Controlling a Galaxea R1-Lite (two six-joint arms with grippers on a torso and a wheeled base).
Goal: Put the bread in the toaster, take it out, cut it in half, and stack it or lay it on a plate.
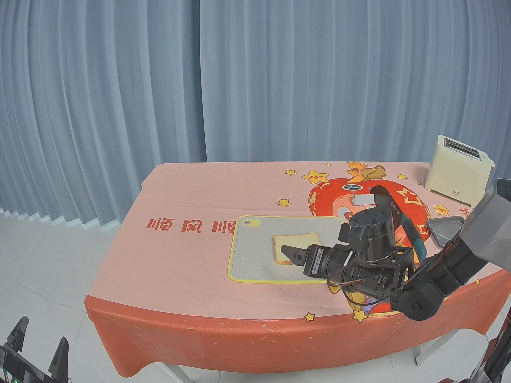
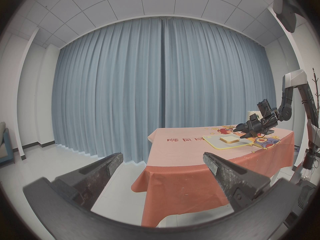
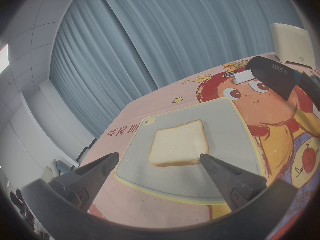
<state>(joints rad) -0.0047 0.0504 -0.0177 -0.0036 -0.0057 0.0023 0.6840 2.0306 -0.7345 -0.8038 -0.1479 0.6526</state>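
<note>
A slice of bread [image 1: 296, 247] lies flat on the grey, yellow-rimmed cutting board [image 1: 255, 264]. My right gripper [image 1: 290, 255] hovers low at the slice's near right corner, open, fingers pointing left along the board. From the right wrist the bread [image 3: 178, 144] sits just beyond the open right gripper [image 3: 159, 157], untouched. The cream toaster [image 1: 459, 171] stands at the table's far right corner. A black-bladed knife [image 1: 391, 208] with a teal handle lies right of the board. My left gripper [image 2: 163, 160] hangs open, off the table's left front corner and above its top.
A grey plate [image 1: 444, 230] lies at the right edge, in front of the toaster. A small white block [image 1: 364, 200] rests by the knife blade. The pink cloth left of the board is bare. Curtains hang behind the table.
</note>
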